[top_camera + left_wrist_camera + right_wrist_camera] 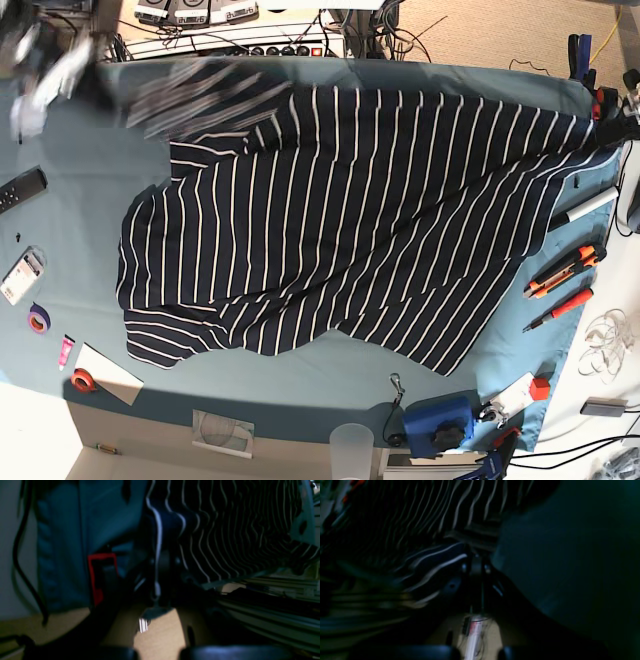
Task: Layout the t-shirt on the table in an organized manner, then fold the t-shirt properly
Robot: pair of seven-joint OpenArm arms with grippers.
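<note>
The dark navy t-shirt (340,220) with thin white stripes lies spread over most of the teal table (80,230), and its far edge is lifted at both ends. At the far right corner my left gripper (607,122) is shut on the fabric. In the left wrist view its fingers (160,562) pinch a striped fold of the t-shirt (225,530). At the far left my right gripper (95,90) is motion-blurred and holds the other end. In the right wrist view it (476,566) is shut on a striped hem of the t-shirt (420,517).
A remote (20,190), a small device (22,275), tape rolls (38,320) and paper (105,372) lie along the left edge. A marker (585,208) and orange-handled tools (565,270) lie at the right. A blue device (440,420) and a plastic cup (350,445) stand at the front edge.
</note>
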